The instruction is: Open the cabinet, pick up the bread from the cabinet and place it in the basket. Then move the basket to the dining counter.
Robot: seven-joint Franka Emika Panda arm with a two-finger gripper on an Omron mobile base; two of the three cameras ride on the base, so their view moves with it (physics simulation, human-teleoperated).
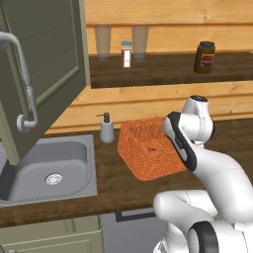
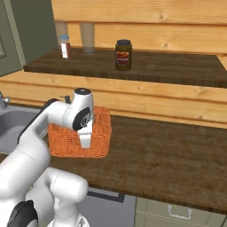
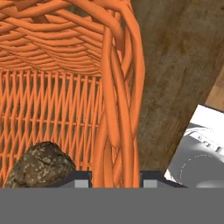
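The orange woven basket stands on the dark wood worktop to the right of the sink. My gripper reaches down over the basket's near right wall and is shut on it: the wall's orange strands run between the two finger tips. The bread, a dark brown lumpy piece, lies inside the basket beside the held wall. The sage-green cabinet door hangs open at the upper left, its curved grey handle facing me. The dining counter is out of view.
A grey steel sink is set into the worktop on the left, with a soap dispenser between it and the basket. A raised wood ledge behind carries a dark jar, a small shaker and two glasses.
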